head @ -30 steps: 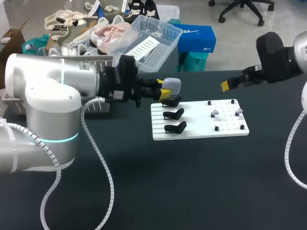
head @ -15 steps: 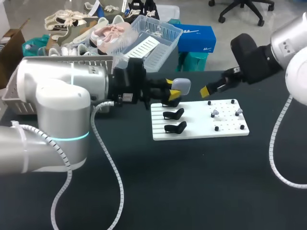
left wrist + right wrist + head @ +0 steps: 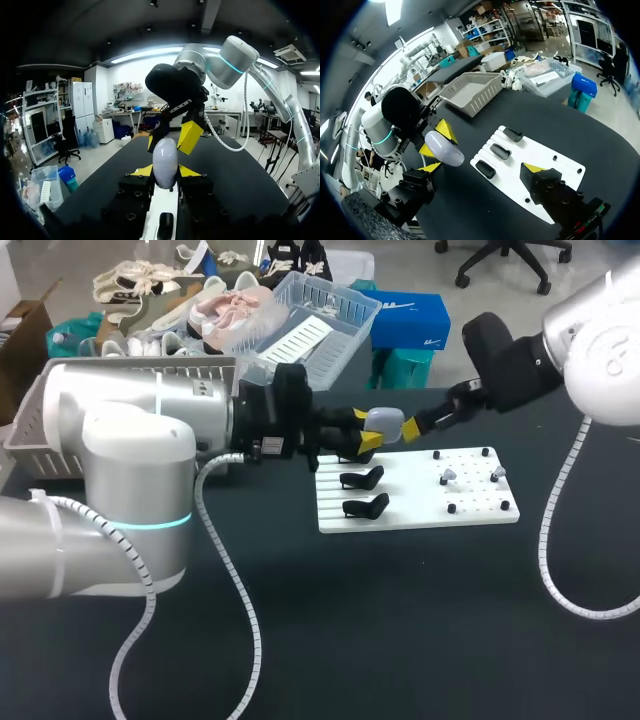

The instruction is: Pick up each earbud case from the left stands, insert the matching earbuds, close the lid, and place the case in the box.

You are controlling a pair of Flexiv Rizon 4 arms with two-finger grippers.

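Left gripper [image 3: 366, 428] clamped on earbud case [image 3: 386, 423]; yellow tips pinch its near end from two sides. Case held in air above far left corner of white board [image 3: 420, 515], over black stands [image 3: 365, 478]. Long axis runs out along the fingers, with the free end toward right gripper [image 3: 482, 168]. Its fingers stand wide apart, case just beside one.

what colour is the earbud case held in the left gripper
Pale lilac-grey; the smooth rounded earbud case shows best in the left wrist view.
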